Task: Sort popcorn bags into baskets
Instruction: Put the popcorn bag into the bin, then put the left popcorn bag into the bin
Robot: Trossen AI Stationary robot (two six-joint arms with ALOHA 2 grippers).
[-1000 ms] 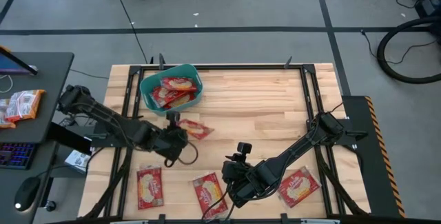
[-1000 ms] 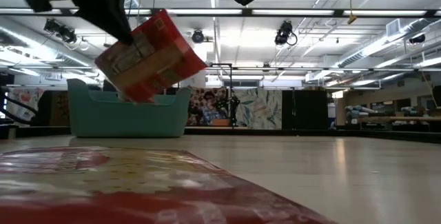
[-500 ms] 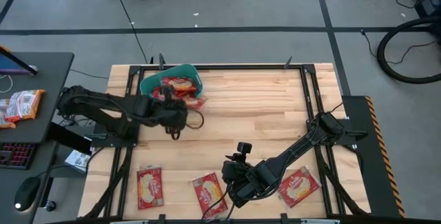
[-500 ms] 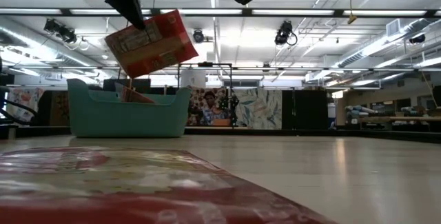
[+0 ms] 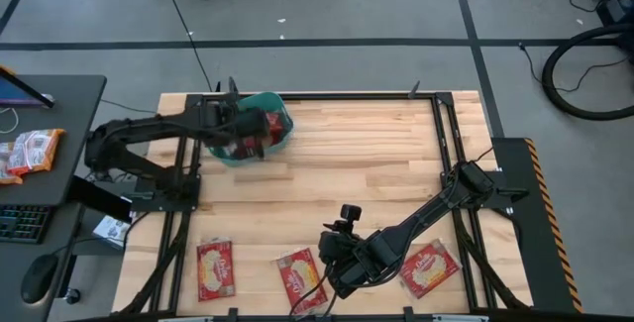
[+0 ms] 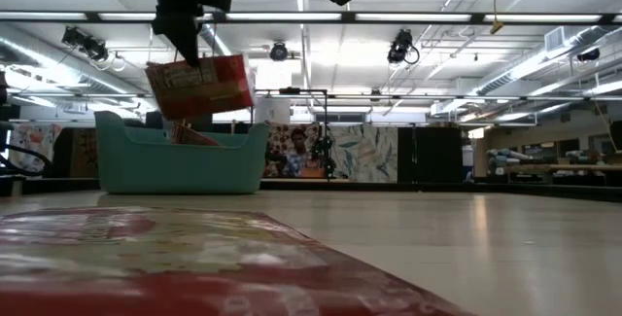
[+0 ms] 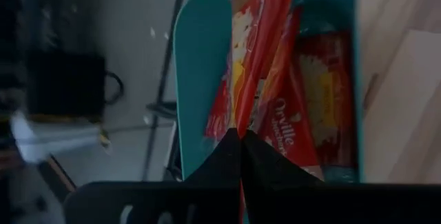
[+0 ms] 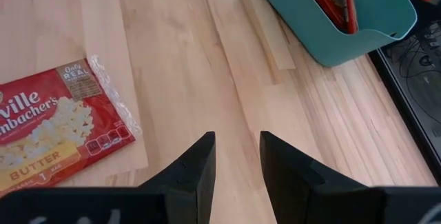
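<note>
I have a popcorn bag (image 6: 199,87) hanging edge-up over the teal basket (image 6: 180,165) at the upper left of the high view, pinched by the left gripper (image 7: 240,133), whose fingers are pressed together on its upper edge. More bags already lie inside the basket. I judge this the drop step: next I'd spread the fingers and let it fall in. Three bags (image 5: 215,268) wait along the bottom edge of the table (image 5: 376,173), where the right gripper (image 8: 234,156) hovers, fingers spread, holding nothing.

Wood table (image 5: 376,163): teal basket (image 5: 276,110) far-left corner; 3 popcorn bags (image 5: 215,268) along near edge.
</note>
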